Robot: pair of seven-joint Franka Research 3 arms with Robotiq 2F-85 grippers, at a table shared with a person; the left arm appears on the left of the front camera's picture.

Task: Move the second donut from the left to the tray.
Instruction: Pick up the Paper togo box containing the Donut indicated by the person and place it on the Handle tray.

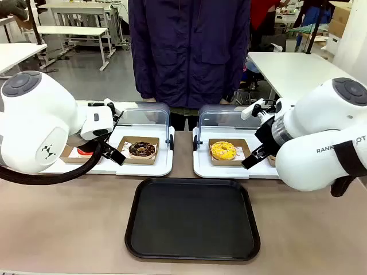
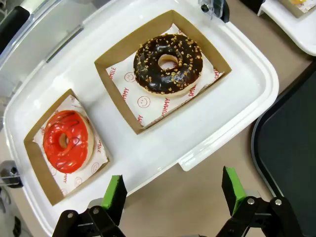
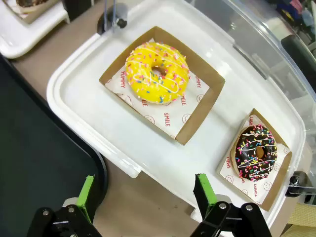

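Observation:
The second donut from the left [image 1: 141,149] [image 2: 169,63] has dark chocolate glaze with light flecks. It lies in a square brown holder [image 2: 127,103] on the left white tray [image 1: 163,166]. My left gripper [image 1: 113,153] [image 2: 175,195] hovers open above that tray's near edge, between this donut and the red one, with nothing between its green pads. The black tray [image 1: 192,217] [image 2: 291,148] lies flat at the table's front middle. My right gripper [image 1: 255,156] [image 3: 145,195] hangs open over the right white tray's near edge.
A red-glazed donut [image 1: 84,152] [image 2: 65,140] sits left of the chocolate one. The right white tray [image 3: 98,118] holds a yellow donut [image 1: 223,150] [image 3: 157,73] and a dark sprinkled donut [image 3: 256,152]. Clear lids [image 1: 146,117] stand raised behind. A person in a dark jacket [image 1: 189,51] stands opposite.

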